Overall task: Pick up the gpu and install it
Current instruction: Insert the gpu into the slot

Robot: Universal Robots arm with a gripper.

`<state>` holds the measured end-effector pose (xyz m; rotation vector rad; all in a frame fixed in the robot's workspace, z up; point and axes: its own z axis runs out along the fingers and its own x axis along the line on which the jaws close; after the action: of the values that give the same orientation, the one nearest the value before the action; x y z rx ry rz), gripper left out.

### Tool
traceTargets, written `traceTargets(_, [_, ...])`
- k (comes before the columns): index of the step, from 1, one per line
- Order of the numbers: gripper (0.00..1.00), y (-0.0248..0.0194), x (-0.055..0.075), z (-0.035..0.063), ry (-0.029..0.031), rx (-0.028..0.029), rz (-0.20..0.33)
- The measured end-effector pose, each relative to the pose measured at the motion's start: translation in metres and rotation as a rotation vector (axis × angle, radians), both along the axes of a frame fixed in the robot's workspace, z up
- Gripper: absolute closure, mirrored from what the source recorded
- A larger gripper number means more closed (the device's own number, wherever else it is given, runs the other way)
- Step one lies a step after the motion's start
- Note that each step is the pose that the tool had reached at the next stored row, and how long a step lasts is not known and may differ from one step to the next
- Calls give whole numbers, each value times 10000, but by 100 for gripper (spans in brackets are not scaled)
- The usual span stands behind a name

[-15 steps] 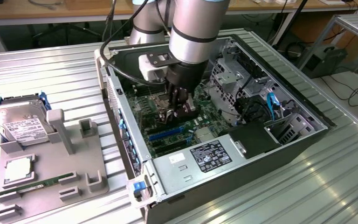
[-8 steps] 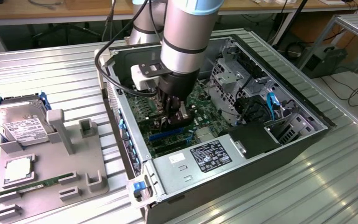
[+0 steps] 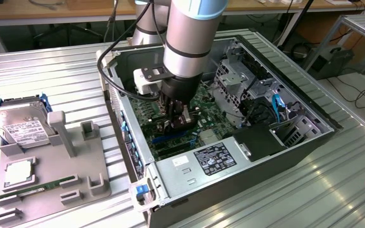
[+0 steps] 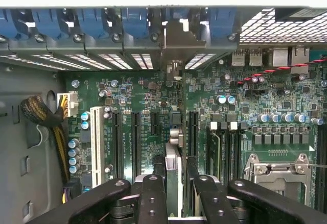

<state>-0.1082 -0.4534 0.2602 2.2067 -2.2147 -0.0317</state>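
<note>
Pincer (image 4: 173,193): clenched on the thin flat dark gpu card (image 4: 173,168), edge-on.
Position: held inside the open black computer case (image 3: 309,142), above the green motherboard (image 4: 133,96).

Arm (image 3: 192,33) vertical, fingers (image 4: 153,198) clamped, pointing down

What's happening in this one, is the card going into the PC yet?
The robot arm's gripper is down inside the open computer case, closed on the gpu, which it holds edge-on and upright over the motherboard. In the wrist view the card's metal bracket sits at the rear slot openings, between the expansion slots. Whether it is fully seated cannot be told. On the grey holder tray beside the case lie a hard drive and a RAM stick.
</note>
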Motion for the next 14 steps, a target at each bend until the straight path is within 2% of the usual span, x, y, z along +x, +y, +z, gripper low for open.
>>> traceTargets(14, [74,-4,-6,5,-8,3,0])
